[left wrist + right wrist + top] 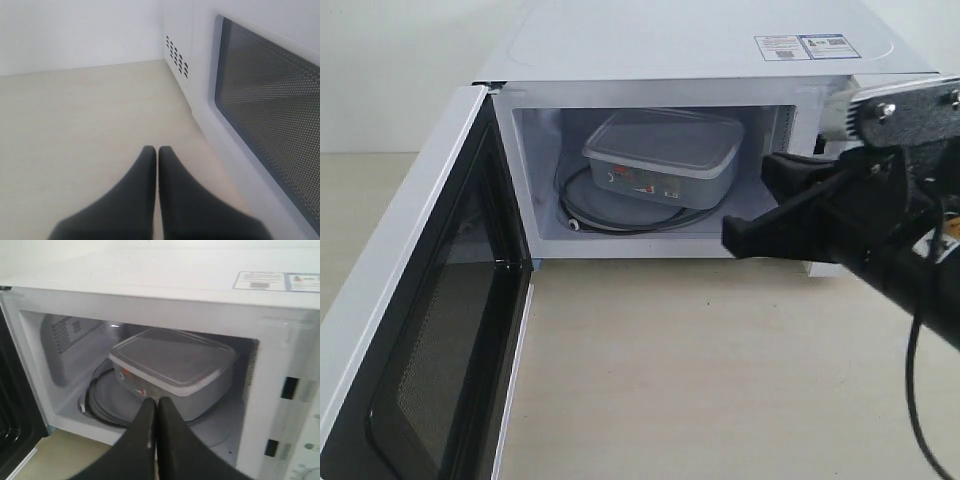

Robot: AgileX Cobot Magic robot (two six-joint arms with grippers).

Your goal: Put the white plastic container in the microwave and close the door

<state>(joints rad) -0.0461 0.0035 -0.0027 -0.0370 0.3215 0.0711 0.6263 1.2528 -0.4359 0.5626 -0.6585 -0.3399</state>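
Note:
The white plastic container sits on the glass turntable inside the white microwave, its red-and-white label facing out; the right wrist view shows the container too. The door hangs wide open at the left, dark window inward. My right gripper is shut and empty just outside the cavity's front right, and the right gripper points at the box. My left gripper is shut, empty, low over the table beside the door's outer face. It is out of the exterior view.
Beige tabletop spreads in front of the microwave. The control panel with a dial stands right of the cavity. Vent holes mark the microwave's side beyond the door. A white wall backs the table.

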